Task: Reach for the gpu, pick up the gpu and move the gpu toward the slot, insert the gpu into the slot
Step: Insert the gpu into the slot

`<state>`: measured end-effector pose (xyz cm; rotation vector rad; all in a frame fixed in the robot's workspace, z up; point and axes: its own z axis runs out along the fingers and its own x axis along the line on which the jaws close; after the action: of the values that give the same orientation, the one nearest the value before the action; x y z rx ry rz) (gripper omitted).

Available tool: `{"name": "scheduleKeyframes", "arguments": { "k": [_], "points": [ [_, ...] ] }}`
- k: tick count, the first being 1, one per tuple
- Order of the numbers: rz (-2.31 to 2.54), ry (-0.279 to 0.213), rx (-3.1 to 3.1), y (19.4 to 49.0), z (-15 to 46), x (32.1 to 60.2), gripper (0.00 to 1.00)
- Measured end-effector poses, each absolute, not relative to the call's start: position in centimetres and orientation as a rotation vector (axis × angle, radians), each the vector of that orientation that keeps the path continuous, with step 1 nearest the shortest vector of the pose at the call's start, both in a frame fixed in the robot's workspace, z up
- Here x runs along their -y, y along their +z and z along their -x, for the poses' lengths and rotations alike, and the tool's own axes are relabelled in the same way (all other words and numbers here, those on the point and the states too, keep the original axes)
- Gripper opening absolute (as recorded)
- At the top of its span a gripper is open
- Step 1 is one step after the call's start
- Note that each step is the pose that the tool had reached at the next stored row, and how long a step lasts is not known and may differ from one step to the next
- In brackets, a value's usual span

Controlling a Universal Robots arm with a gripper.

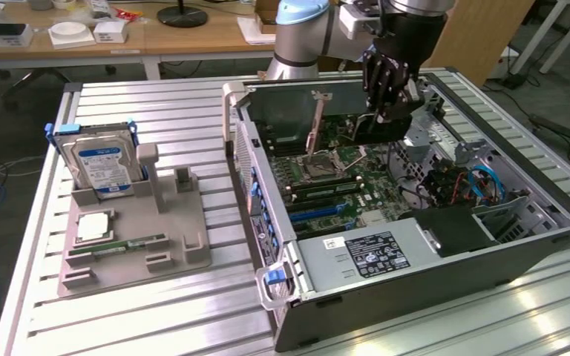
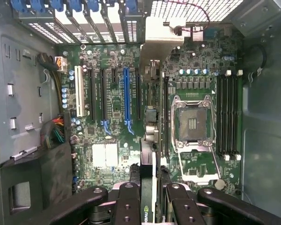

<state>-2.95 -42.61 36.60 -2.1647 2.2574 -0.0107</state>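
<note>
I have the fingers [image 2: 127,202] clenched on the gpu [image 2: 148,214], held edge-on inside the open computer case [image 1: 522,248], above its motherboard [image 2: 113,101] beside the CPU socket [image 2: 192,123]. The blue slot beside the card is in view and empty, so the card is not seated.

The gpu [image 1: 376,132], a thin dark card seen edge-on with a silver end bracket, stands upright over the motherboard [image 1: 364,185], clamped in the gripper [image 1: 389,111] and not seated. The slot [image 2: 126,96], long and blue, lies empty on the motherboard, just beside the card's edge.
</note>
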Motion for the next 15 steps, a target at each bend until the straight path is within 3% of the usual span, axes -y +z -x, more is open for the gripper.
{"name": "scheduleKeyframes", "arguments": {
  "k": [15],
  "points": [
    [2.164, -0.011, -2.258, 35.94, 3.12, 42.61, 0.26]
  ]
}}
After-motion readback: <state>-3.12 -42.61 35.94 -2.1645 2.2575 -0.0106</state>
